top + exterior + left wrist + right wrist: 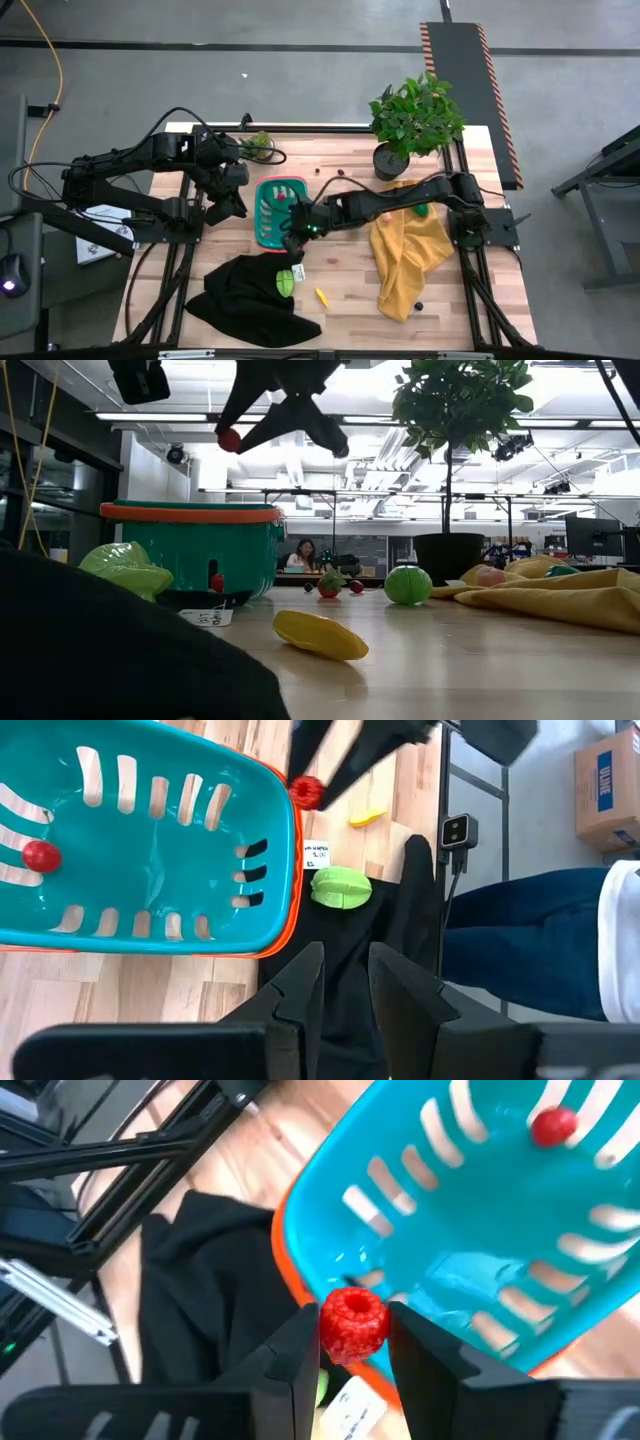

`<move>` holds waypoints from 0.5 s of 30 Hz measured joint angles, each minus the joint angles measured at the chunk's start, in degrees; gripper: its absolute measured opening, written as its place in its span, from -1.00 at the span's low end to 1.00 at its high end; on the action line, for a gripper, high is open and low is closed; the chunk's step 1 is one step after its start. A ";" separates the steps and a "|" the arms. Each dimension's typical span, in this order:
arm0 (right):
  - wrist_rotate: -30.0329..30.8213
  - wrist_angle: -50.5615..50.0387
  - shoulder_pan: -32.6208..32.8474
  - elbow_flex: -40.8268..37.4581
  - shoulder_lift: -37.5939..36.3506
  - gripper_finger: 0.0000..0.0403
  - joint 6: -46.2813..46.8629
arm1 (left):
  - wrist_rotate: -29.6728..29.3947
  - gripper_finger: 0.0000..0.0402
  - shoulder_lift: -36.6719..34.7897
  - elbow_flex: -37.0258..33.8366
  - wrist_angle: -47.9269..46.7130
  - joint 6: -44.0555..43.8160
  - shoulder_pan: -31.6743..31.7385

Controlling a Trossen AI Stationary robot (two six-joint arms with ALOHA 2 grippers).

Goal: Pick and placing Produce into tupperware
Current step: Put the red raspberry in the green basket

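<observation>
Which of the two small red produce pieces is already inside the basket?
The smooth red ball lying on the teal basket's slotted bottom. The other, a bumpy red berry, is pinched in the right gripper above the rim.

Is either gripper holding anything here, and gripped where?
The right gripper holds a red berry, pinched on its two sides between the fingertips, above the basket's rim. The left gripper holds nothing.

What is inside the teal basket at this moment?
One small red piece lies on the slotted floor of the basket. In the high view the right claw, shut on a red berry, covers the near corner.
</observation>
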 joint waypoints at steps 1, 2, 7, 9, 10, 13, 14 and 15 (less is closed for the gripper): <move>0.00 0.00 -0.40 0.00 0.00 -0.52 -0.81 | 0.00 -0.63 0.02 0.00 0.00 0.00 0.00; 0.00 -0.03 -0.79 0.00 0.00 -0.52 -1.79 | 0.00 -0.63 0.00 0.00 0.00 0.00 0.00; 0.00 -0.24 -2.54 0.00 0.00 -0.52 -5.99 | -0.02 -0.63 0.00 0.00 0.03 -0.04 0.00; 0.00 -0.22 -3.08 0.00 0.00 -0.52 -7.07 | -0.28 -0.63 0.00 0.00 0.11 -0.04 0.00; 0.08 -0.22 -3.32 0.00 0.00 -0.52 -7.50 | -0.71 -0.63 0.00 0.00 0.12 0.00 0.00; 0.51 -0.22 -3.83 0.00 0.00 -0.52 -8.66 | -1.85 -0.63 0.00 0.00 0.13 0.04 0.00; 0.52 -0.22 -4.01 0.00 0.00 -0.52 -9.23 | -2.39 -0.63 0.00 0.00 0.11 0.04 0.00; 0.52 -0.20 -4.11 0.00 0.00 -0.52 -9.69 | -3.27 -0.63 0.00 0.00 0.13 0.04 0.00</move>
